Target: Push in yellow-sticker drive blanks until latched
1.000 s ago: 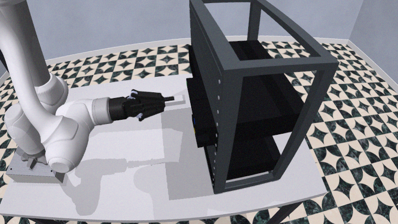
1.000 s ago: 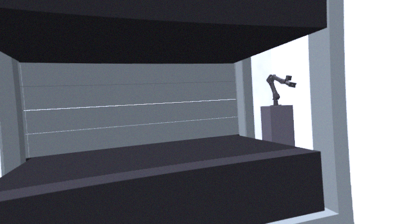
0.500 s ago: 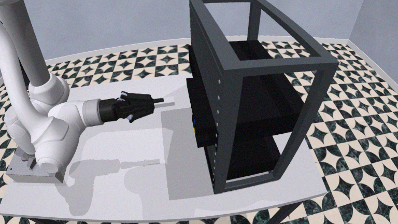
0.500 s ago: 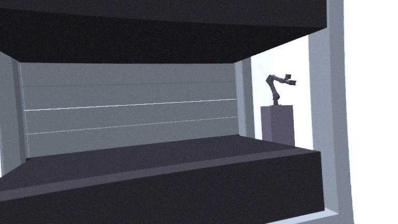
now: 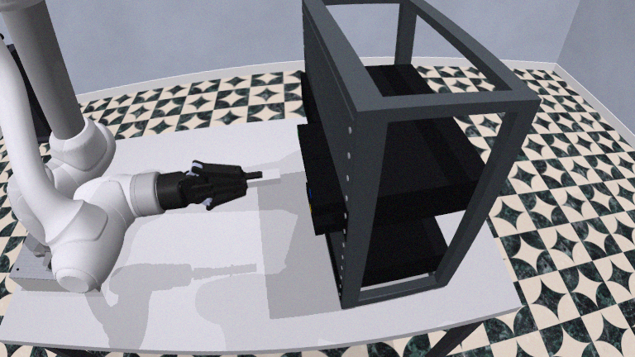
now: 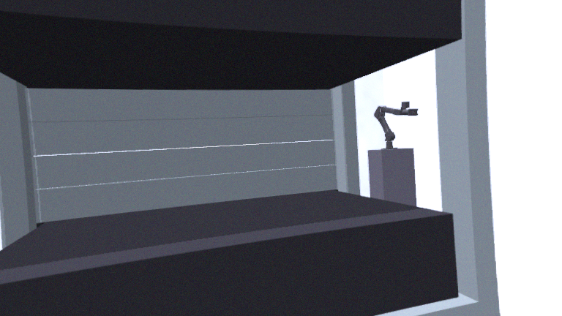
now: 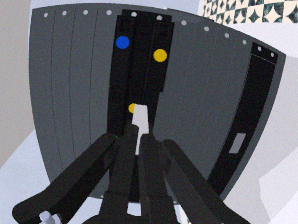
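Shut gripper (image 5: 257,174) well apart from rack (image 5: 355,146); gap unobstructed.

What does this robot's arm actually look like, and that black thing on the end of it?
The arm is glossy white, made of thick round tubes joined by bulbous rounded joints. It stands on a small grey base block. At the wrist a pale grey ring leads into a black cylinder, then the black tool: angular linkages tapering into two slim fingers, with small pale patches at its sides. No loose cables show.
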Controlling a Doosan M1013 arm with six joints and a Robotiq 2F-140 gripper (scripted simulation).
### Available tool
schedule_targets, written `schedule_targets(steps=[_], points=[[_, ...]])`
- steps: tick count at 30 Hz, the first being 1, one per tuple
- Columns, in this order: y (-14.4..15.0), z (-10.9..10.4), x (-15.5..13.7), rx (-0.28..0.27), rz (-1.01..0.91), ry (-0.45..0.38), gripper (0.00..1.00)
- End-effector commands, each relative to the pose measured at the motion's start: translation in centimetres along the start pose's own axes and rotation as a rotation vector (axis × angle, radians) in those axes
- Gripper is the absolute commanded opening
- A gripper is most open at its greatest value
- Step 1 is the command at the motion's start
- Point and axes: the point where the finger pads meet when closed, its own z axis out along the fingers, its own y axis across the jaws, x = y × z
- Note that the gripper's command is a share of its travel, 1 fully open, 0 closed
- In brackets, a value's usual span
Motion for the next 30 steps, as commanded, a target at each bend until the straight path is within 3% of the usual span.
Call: schedule_targets(steps=[1, 10, 21, 30], points=[[0.5, 0.0, 2.0, 0.0, 0.0, -0.001, 0.0], [1.7, 0.0, 6.5, 0.0, 0.0, -0.001, 0.0], [1.9, 0.0, 7.5, 0.0, 0.0, -0.001, 0.0], [1.9, 3.0, 7.5, 0.0, 0.0, -0.001, 0.0]])
